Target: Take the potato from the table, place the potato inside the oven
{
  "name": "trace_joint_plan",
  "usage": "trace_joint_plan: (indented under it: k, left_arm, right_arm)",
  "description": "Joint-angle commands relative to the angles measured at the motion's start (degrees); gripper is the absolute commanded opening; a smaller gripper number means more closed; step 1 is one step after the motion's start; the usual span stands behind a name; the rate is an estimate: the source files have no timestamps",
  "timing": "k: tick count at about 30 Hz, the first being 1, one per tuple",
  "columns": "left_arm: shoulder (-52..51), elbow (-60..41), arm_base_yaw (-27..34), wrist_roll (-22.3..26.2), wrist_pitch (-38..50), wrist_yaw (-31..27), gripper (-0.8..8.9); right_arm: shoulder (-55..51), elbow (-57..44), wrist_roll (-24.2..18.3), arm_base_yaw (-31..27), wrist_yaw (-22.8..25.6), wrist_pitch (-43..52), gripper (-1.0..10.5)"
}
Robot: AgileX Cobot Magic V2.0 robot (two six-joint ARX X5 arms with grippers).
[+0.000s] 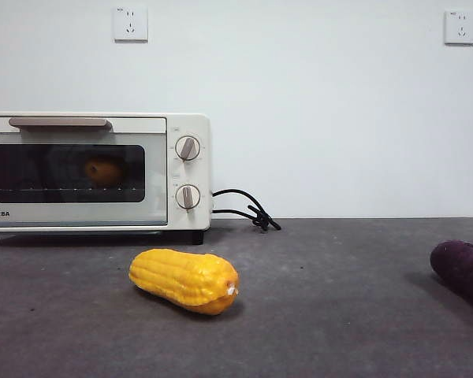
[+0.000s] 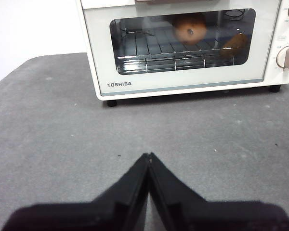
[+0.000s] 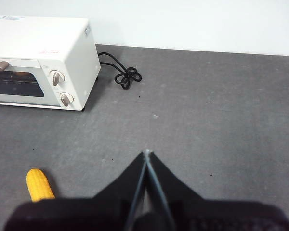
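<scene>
The potato (image 1: 103, 170) lies inside the oven (image 1: 181, 118), seen through the dark glass of the closed door; it rests on the wire rack, where the left wrist view shows the potato (image 2: 190, 29) as an orange-brown oval. The cream-white oven (image 2: 183, 83) stands at the back left of the table (image 1: 339, 315). My left gripper (image 2: 148, 156) is shut and empty, hovering over the table in front of the oven door. My right gripper (image 3: 147, 153) is shut and empty, farther off to the right of the oven (image 3: 72, 48).
A yellow corn cob (image 1: 184, 279) lies on the table in front of the oven, also the corn (image 3: 39, 185) in the right wrist view. A dark purple vegetable (image 1: 463, 272) sits at the right edge. The oven's black cord (image 1: 248, 209) trails behind.
</scene>
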Motion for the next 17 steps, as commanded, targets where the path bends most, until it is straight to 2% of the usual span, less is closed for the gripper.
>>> trace_joint_plan:
  k: [1,8,9,11,12,14,17]
  left_arm:
    - [0.24,-0.59,0.13,0.02,0.48,0.17,-0.03]
    - [0.28,-0.59,0.13,0.02,0.46,0.2,-0.03]
    - [0.31,-0.59,0.13,0.02,0.46,0.17,-0.03]
    - [0.35,-0.59,0.13,0.02,0.48,0.2,-0.03]
    - [0.35,-0.59,0.13,0.02,0.48,0.2,-0.03]
    - [0.35,-0.59,0.13,0.02,0.48,0.17,-0.03]
    - [0.35,-0.59,0.13,0.02,0.48,0.17,-0.03]
  right_arm:
    - [0.0,-0.5,0.59,0.02,0.07,-1.14,0.0]
    - [0.0,-0.5,0.59,0.02,0.07,-1.14,0.0]
    - [0.0,-0.5,-1.33,0.02,0.2,-1.2,0.0]
    - [0.0,-0.5,-10.32,-0.04,2.71,-1.18,0.0]
    - [0.0,-0.5,-12.83,-0.24,3.85,-1.18,0.0]
    - [-0.07,-0.5,-15.3,-1.16,4.81,-1.18,0.0]
    - [-0.5,-0.5,-15.26,-3.13,4.76,-1.18,0.0]
